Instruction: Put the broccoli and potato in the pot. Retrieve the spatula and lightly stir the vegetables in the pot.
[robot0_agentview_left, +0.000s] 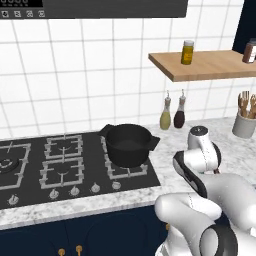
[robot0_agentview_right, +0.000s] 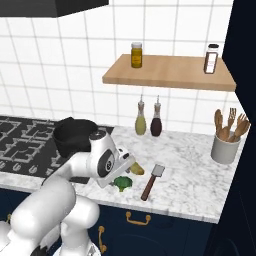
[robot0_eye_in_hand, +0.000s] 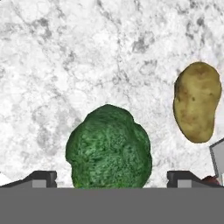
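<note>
Jaws are spread wide, gripping nothing: in the hand view the gripper (robot0_eye_in_hand: 111, 178) shows its two dark fingertips (robot0_eye_in_hand: 41, 177) far apart at the bottom, with the broccoli (robot0_eye_in_hand: 109, 148) sitting right between them on the marble. Whether the tips touch it, I cannot tell. Just off to one side in that view lies the potato (robot0_eye_in_hand: 197, 101), apart from the broccoli, and a grey corner of the spatula (robot0_eye_in_hand: 218, 157) peeks in at the edge.

From the right base view, the hand hangs low over the counter (robot0_agentview_right: 195, 165), the broccoli (robot0_agentview_right: 122, 183) peeking out under it, the potato (robot0_agentview_right: 136, 169) just beside, and the spatula (robot0_agentview_right: 151, 181) lying flat a little further right, dark handle toward the counter's front edge.

Over to the left, the pot (robot0_agentview_left: 128, 144) stands on the right-hand burner of the stove (robot0_agentview_left: 30, 170), well apart from the vegetables, nothing visible inside. Two bottles (robot0_agentview_right: 148, 120) stand against the tiled wall, and a utensil cup (robot0_agentview_right: 225, 147) holds wooden tools at the far right.
</note>
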